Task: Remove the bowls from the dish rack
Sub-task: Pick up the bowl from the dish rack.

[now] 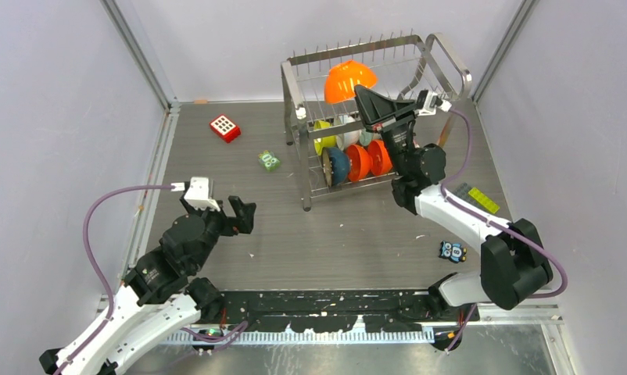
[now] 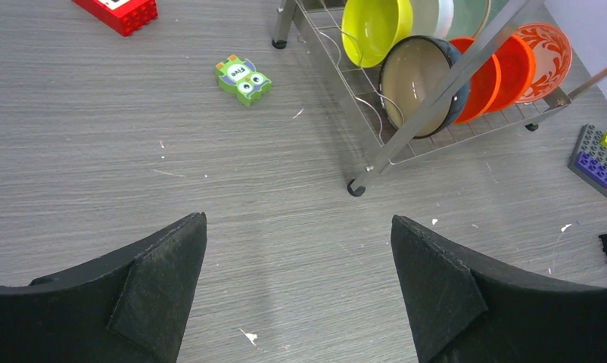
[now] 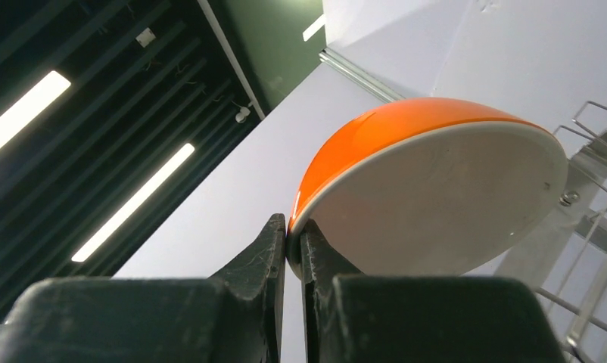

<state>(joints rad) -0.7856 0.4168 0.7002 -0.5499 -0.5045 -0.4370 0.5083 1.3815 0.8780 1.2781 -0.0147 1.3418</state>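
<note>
The right gripper (image 3: 294,236) clamps the rim of the glossy orange round bowl (image 3: 406,128) at the top tier of the tall steel wire dish rack (image 1: 349,51); best lift it straight clear of the upright prongs (image 1: 373,41), keeping it level; the left gripper (image 2: 299,227) hangs wide open, near left.

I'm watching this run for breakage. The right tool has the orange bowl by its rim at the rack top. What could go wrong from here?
1. The right tool pinches only the thin rim of the orange bowl, so the bowl could pivot or slip out.
2. The bowl sits close to the wires of the rack and may snag as it is lifted clear.
3. If dropped, it would likely hit the top tier's wires.
</note>
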